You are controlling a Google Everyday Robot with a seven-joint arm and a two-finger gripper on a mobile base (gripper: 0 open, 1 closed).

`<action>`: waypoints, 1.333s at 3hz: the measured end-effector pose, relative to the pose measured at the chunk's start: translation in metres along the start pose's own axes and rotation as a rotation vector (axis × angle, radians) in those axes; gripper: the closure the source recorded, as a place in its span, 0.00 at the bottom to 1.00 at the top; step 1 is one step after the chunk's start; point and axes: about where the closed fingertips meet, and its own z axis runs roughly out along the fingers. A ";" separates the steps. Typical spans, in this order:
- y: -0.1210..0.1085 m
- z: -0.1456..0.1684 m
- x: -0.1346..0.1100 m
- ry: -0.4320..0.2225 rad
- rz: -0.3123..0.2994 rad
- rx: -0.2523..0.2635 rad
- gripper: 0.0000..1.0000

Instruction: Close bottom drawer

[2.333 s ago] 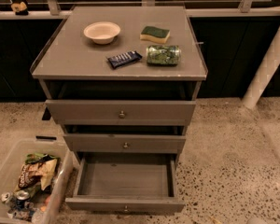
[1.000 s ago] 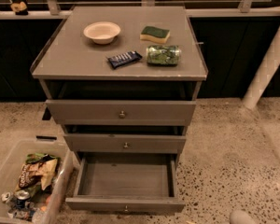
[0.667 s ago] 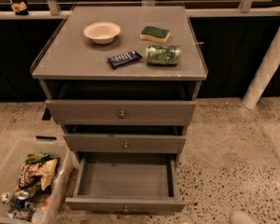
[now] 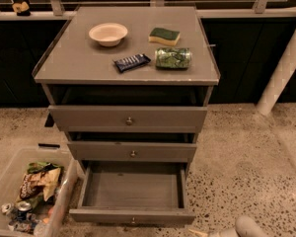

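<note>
The bottom drawer (image 4: 132, 215) of the grey cabinet is pulled far out. Its shallow grey box (image 4: 133, 187) holds nothing, and its small round knob (image 4: 133, 220) sits near the lower edge of the view. The middle drawer front (image 4: 132, 151) and the top drawer front (image 4: 128, 118) stand slightly out from the frame. My gripper (image 4: 239, 228) shows as a pale rounded shape at the bottom right corner, low over the floor. It is to the right of the bottom drawer's front and apart from it.
On the cabinet top (image 4: 69, 63) lie a cream bowl (image 4: 108, 33), a green and yellow sponge (image 4: 164, 35), a dark snack bar (image 4: 131, 62) and a green can (image 4: 173, 58) on its side. A clear bin (image 4: 64, 191) of snacks and cans stands at lower left. A white post (image 4: 281, 73) rises at right.
My gripper has come into view at the bottom right corner and edged a little leftward toward the drawer. The drawers and the things on the cabinet top have not moved.
</note>
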 end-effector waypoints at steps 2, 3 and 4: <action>-0.076 -0.023 0.026 0.036 -0.079 0.114 0.00; -0.076 -0.023 0.026 0.036 -0.079 0.114 0.00; -0.090 -0.024 0.029 0.042 -0.090 0.113 0.00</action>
